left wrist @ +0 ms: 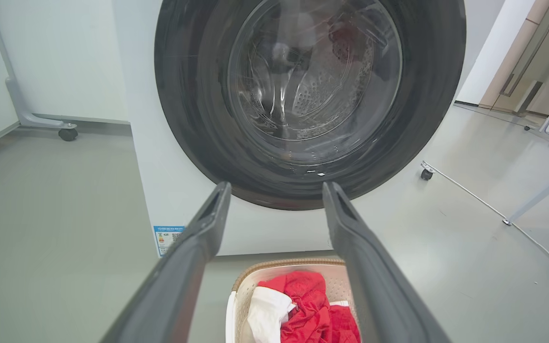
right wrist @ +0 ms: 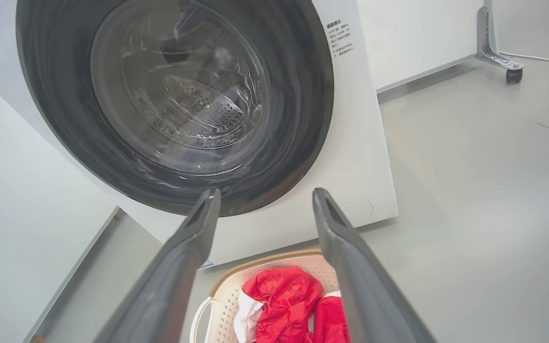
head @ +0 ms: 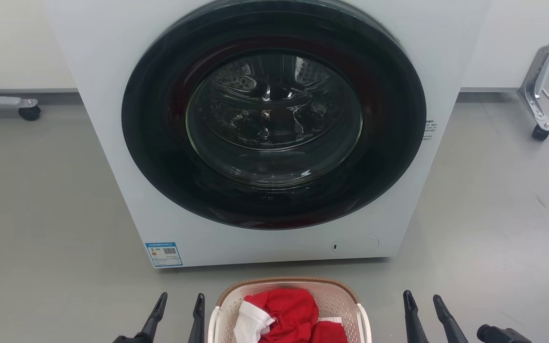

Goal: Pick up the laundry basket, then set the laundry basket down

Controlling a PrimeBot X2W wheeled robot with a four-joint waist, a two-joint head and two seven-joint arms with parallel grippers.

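Observation:
The laundry basket (head: pixel 334 296), cream-white and perforated with a brown woven-look rim, stands on the floor at the bottom centre of the head view, just in front of the washer. Red and white clothes (head: pixel 288 312) lie in it. My left gripper (head: pixel 181 302) is open, its fingers apart beside the basket's left side. On the basket's right my right gripper (head: pixel 422 302) is also open and holds nothing. The left wrist view shows the basket (left wrist: pixel 243 288) low between my fingers (left wrist: pixel 198 247). In the right wrist view the basket (right wrist: pixel 227 305) sits below the open fingers (right wrist: pixel 346 247).
A white front-loading washer (head: pixel 112 143) with a shut dark round door (head: pixel 274 114) rises right behind the basket. Wheeled metal frame legs stand at the far left (head: pixel 29 112) and far right (head: pixel 539 131). Grey floor spreads on both sides.

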